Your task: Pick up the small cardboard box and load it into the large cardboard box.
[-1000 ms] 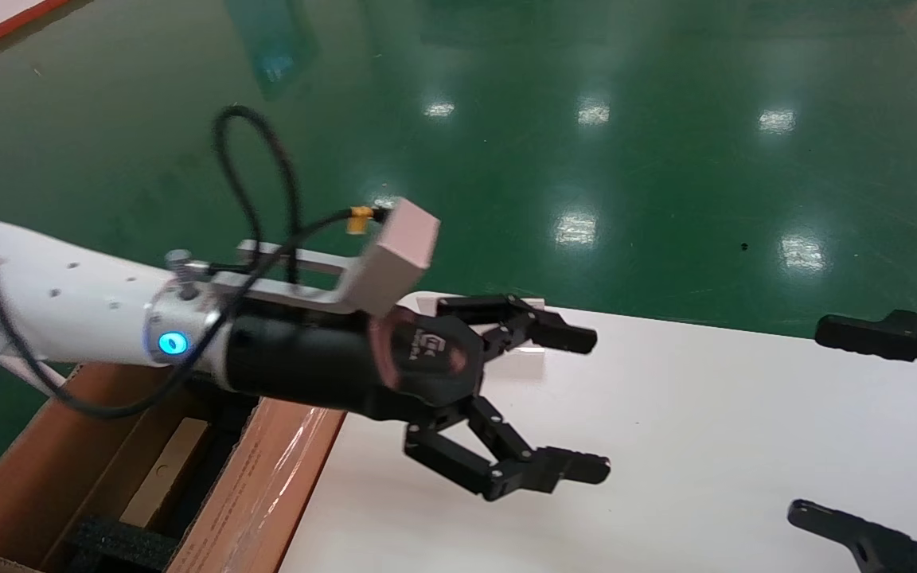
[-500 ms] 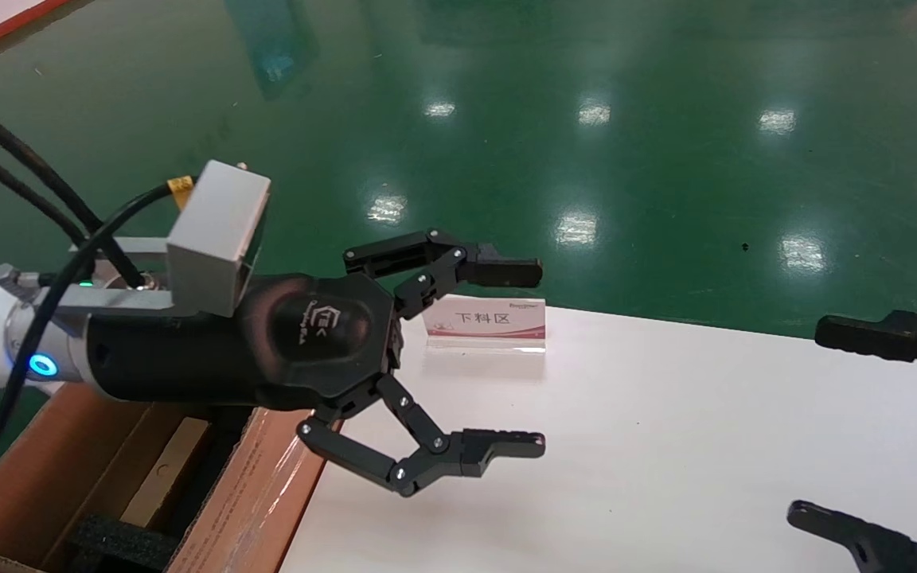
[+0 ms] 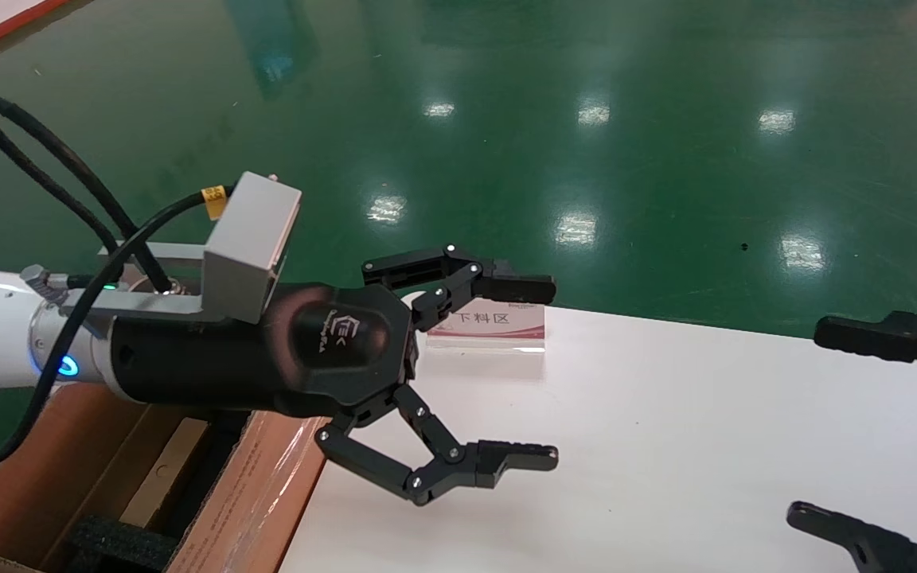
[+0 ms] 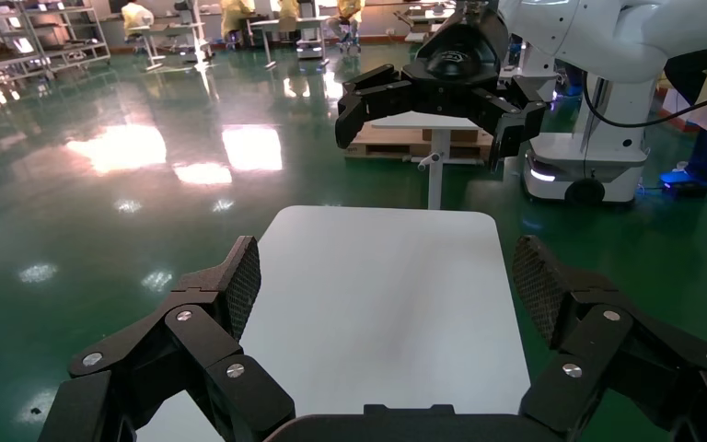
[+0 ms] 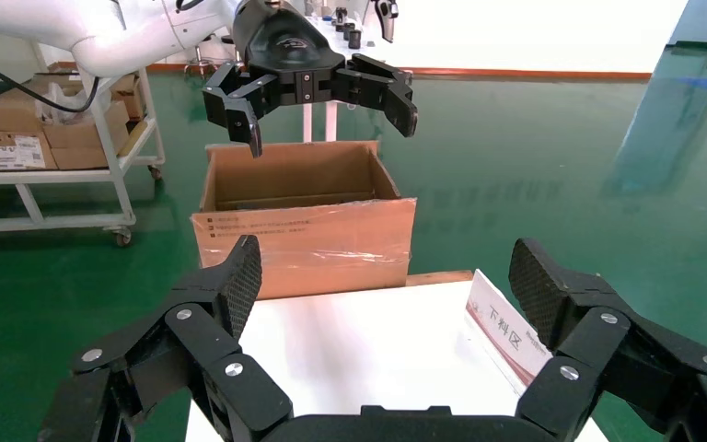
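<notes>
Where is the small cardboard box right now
In the head view the small cardboard box lies inside the large cardboard box at the lower left, beside black foam.

Left hand (image 3: 542,370) raised, spread wide — right hand (image 3: 813,426) likewise, apparently.

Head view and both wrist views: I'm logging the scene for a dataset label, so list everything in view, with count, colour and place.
large cardboard box: one, brown, taped flap, beside the table's left end, black foam inside.
small cardboard box: one, tan flat piece, lying inside the large cardboard box.
table: one, white, ahead of the robot.
sign: one, white and pink, standing at the table's far edge.
floor: green, glossy, all around.
left gripper: one, black, fingers open, empty, over the table's left end.
right gripper: one, black, fingers open, empty, at the table's right.
</notes>
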Tool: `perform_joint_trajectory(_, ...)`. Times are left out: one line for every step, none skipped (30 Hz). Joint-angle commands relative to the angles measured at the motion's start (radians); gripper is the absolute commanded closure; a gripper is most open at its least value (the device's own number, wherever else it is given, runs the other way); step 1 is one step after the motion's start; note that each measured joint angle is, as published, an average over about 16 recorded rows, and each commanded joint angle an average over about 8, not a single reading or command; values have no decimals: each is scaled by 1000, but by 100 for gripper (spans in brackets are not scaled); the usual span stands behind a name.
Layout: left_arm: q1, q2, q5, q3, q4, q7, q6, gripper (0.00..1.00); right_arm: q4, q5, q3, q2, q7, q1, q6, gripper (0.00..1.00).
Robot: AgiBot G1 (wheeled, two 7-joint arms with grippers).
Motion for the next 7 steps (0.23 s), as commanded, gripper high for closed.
perform_joint_trajectory(1, 0, 0, -2, -1, 1, 0, 0, 0, 0, 1, 0, 0, 0, 0, 0)
perform_joint_trajectory(2, 0, 0, -2, -1, 1, 1, 0, 0, 0, 1, 0, 0, 0, 0, 0)
perform_joint_trajectory(2, -1, 0, -3, -1, 1, 1, 0, 0, 0, 1, 0, 0, 0, 0, 0)
perform_joint_trajectory(3, -1, -1, -4, -1, 2, 1, 0, 0, 0, 0, 0, 0, 0, 0, 0)
perform_joint_trajectory(3, -1, -1, -4, -1, 2, 1, 0, 0, 0, 0, 0, 0, 0, 0, 0)
perform_joint_trajectory(3, -1, -1, -5, -2, 2, 1, 0, 0, 0, 0, 0, 0, 0, 0, 0)
perform_joint_trajectory(3, -1, -1, -5, -2, 2, 1, 0, 0, 0, 0, 0, 0, 0, 0, 0)
